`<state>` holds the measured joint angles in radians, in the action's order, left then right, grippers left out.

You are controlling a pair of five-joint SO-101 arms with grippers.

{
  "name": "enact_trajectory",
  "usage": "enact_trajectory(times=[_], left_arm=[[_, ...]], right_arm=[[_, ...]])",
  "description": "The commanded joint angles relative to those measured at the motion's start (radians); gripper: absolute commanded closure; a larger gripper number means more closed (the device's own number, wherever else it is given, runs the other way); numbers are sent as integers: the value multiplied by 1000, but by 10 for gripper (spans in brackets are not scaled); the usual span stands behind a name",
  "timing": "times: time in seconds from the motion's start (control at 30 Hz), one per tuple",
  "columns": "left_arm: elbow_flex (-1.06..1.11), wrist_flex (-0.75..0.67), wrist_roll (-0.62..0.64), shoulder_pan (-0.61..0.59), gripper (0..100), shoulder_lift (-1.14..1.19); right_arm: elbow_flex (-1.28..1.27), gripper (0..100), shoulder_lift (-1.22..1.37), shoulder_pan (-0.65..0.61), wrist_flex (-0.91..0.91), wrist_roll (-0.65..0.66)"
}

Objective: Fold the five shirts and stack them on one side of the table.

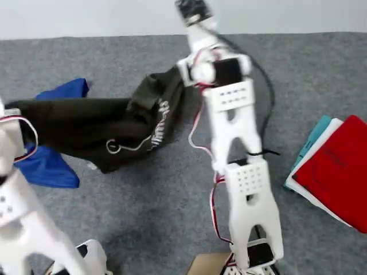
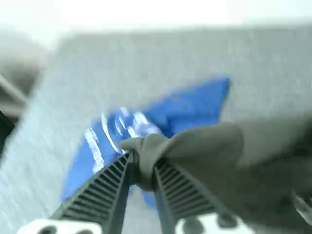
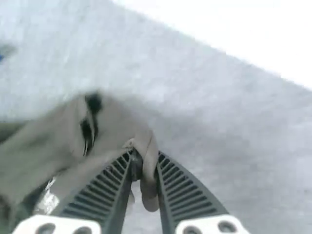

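Note:
A dark olive shirt (image 1: 109, 129) with white print hangs stretched between the two arms above the grey table. My left gripper (image 2: 142, 168) is shut on one bunched end of it, the olive cloth (image 2: 195, 151) draping away from the fingers; in the high view that end is at the far left (image 1: 11, 112). My right gripper (image 3: 144, 168) is shut on the other end, a fold of the olive shirt (image 3: 87, 141) pinched between its ribbed fingers, near the table's back middle (image 1: 180, 74). A blue shirt (image 1: 49, 163) lies crumpled on the table under the left end, its white print showing (image 2: 146, 131).
A stack of folded shirts, red (image 1: 338, 166) on top with white and teal under it, lies at the right edge. The grey table (image 1: 143, 217) is bare in front of the hanging shirt. A brown box corner (image 1: 206, 264) sits at the front edge.

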<state>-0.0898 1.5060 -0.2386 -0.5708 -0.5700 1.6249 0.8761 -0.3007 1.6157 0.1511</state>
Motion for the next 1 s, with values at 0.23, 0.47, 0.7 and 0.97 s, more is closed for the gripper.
enact_trajectory(times=[0.23, 0.47, 0.7, 0.97], left_arm=[[-38, -226, -8, -78, 995, -204], [-31, -23, -206, -244, 938, -244], [-16, 112, -290, -446, 765, -239], [1, 132, -287, -376, 758, -238]], right_arm=[[57, 989, -337, 191, 12, 14], [57, 988, -372, 205, 110, 78], [57, 988, -374, 114, 137, 92], [57, 989, -369, 8, 176, 92]])
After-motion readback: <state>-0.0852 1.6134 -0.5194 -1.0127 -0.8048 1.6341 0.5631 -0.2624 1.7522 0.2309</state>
